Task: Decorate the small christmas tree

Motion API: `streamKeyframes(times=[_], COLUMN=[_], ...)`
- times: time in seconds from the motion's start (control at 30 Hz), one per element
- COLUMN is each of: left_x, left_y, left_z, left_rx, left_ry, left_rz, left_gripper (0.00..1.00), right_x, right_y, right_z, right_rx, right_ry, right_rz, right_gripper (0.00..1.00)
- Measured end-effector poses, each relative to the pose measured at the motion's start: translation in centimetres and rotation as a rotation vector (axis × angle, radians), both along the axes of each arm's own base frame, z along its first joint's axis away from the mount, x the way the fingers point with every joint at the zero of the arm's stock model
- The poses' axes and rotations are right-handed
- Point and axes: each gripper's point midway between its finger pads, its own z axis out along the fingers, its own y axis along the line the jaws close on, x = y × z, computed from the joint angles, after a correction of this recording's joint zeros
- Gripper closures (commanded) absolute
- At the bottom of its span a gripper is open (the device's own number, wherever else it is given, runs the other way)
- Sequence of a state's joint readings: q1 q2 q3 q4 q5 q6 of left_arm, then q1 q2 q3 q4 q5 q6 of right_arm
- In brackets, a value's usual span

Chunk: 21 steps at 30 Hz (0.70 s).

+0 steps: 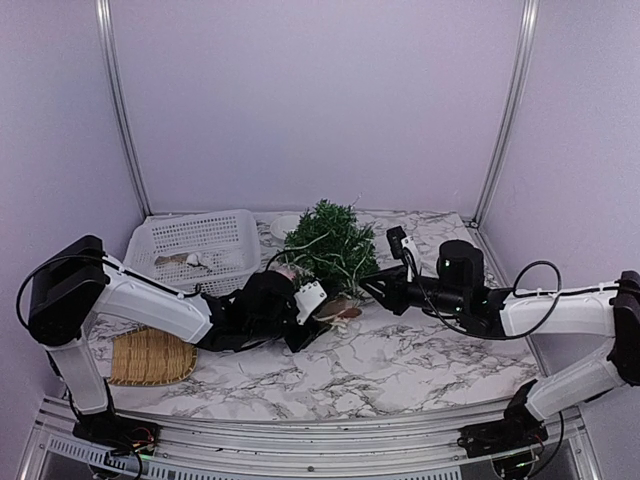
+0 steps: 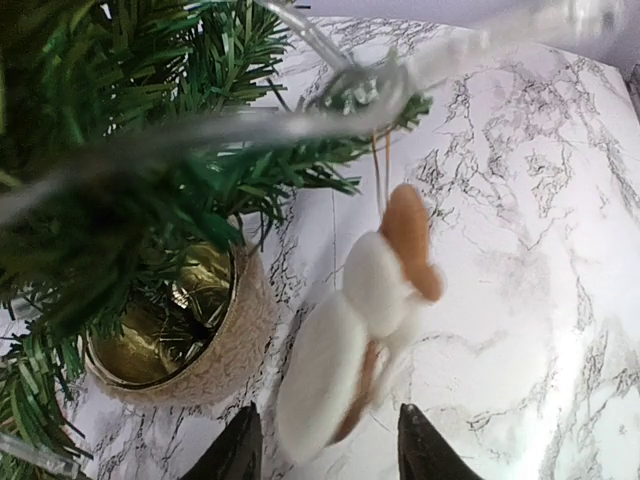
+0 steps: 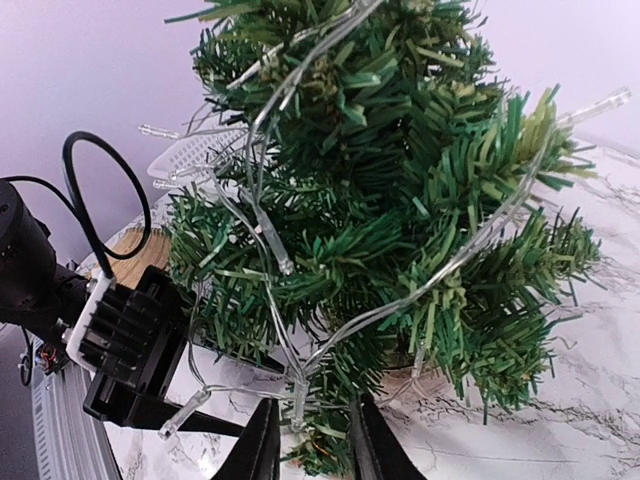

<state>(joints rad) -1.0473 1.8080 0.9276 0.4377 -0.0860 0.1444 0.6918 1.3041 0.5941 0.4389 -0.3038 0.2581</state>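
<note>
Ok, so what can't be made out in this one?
Top view: the contents of the white basket are too small to name.
Left wrist view: the hanging ornament is blurred by closeness, so its figure is unclear.
Right wrist view: it is unclear whether the right gripper pinches the light string, because needles of the small christmas tree crowd the gap between its fingers.

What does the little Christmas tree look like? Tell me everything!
The small christmas tree is dark green with bushy plastic-looking needles. It stands upright on the marble table in a round fuzzy tan pot, gold inside. A clear string of lights winds round its branches, and a white-and-tan ornament hangs from one.
</note>
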Motion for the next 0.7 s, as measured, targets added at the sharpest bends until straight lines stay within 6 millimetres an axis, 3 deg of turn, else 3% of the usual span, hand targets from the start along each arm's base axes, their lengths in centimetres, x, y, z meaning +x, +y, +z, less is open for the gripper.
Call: streamKeyframes(times=[0.17, 0.53, 0.7], left_x=[-0.9, -2.9, -1.7], left_y=[1.0, 2.5, 5.2], left_z=[1.0, 4.1, 4.2], left_rx=[-0.023, -0.155, -0.252], left_ry=[0.002, 0.038, 0.097], left_rz=[-0.012, -0.04, 0.068], left_gripper=[0.44, 0.48, 0.53], right_x=[0.7, 3.4, 4.9], right_y=[-1.2, -7.3, -9.3], right_z=[1.4, 1.7, 0.7], right_rx=[0.03, 0.103, 0.125], right_ry=[-0.019, 0.015, 0.056], right_rz=[-0.032, -0.186, -0.251], right_gripper=[0.76, 0.76, 0.76])
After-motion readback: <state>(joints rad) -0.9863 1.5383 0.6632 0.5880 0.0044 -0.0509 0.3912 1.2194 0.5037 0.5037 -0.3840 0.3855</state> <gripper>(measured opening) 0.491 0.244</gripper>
